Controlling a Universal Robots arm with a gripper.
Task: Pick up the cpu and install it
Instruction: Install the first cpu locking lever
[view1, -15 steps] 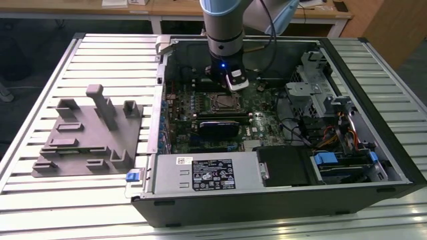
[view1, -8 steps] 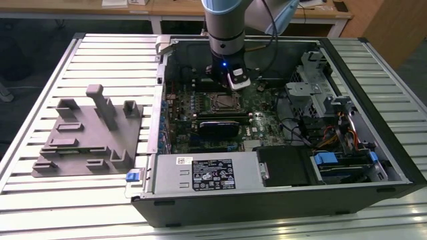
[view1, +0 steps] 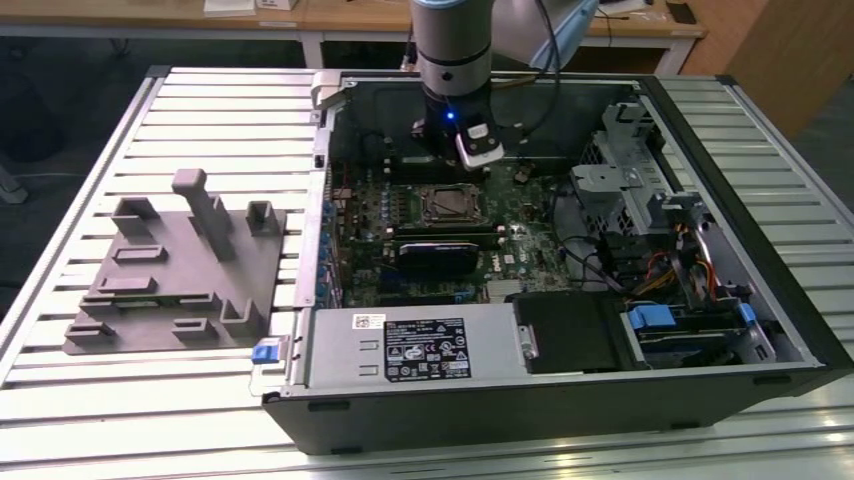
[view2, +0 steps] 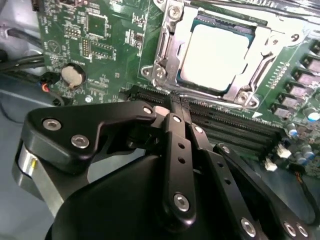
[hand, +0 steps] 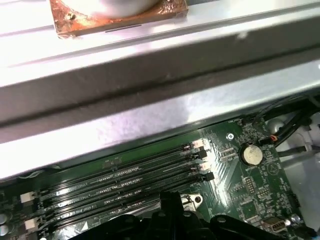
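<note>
Open computer case (view1: 561, 400) on slatted table (view1: 80, 400), grey fixture (view1: 174, 270) beside it, arm (view1: 451, 60) above motherboard (view1: 400, 215)

The cpu (view2: 216, 57) lies flat, silver top up, inside its metal-framed socket (view2: 165, 55).

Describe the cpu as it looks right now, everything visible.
The cpu is a flat square chip with a pale, shiny silver-grey metal top, glaring under the light in the second wrist view. It lies flat in the metal-framed socket on the green motherboard, the frame bordering it on all sides, beside the memory slots. The claw sits closed nearby, apart from it and holding nothing. In the exterior view, only the socket below the arm is discernible.
</note>
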